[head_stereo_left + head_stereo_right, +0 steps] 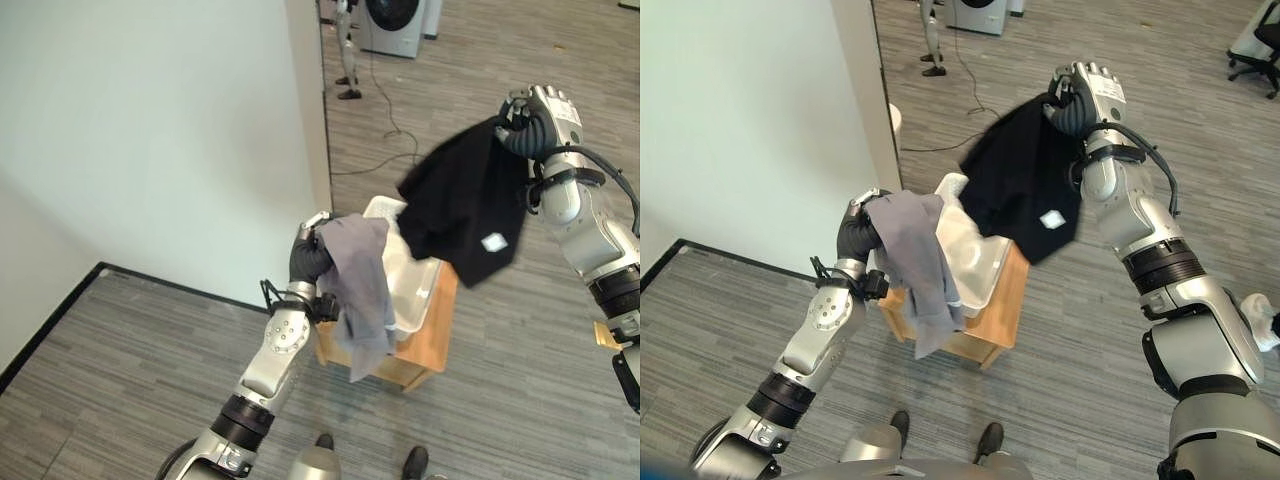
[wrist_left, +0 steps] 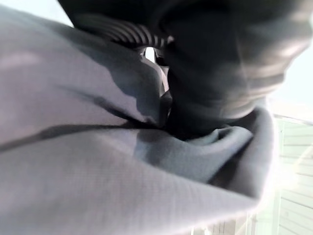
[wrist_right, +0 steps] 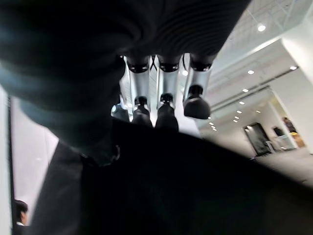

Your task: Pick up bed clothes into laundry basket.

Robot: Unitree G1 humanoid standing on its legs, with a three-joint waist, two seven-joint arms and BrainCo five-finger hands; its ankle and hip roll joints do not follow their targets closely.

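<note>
Above one white basket, two hands hold two garments.

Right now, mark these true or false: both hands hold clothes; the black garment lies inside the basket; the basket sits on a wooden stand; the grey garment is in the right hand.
1. True: the left hand grips the grey garment, the right hand the black garment.
2. False: it hangs from the raised right hand, above the basket.
3. True: the white basket rests on the wooden stand.
4. False: the left hand holds it.
</note>
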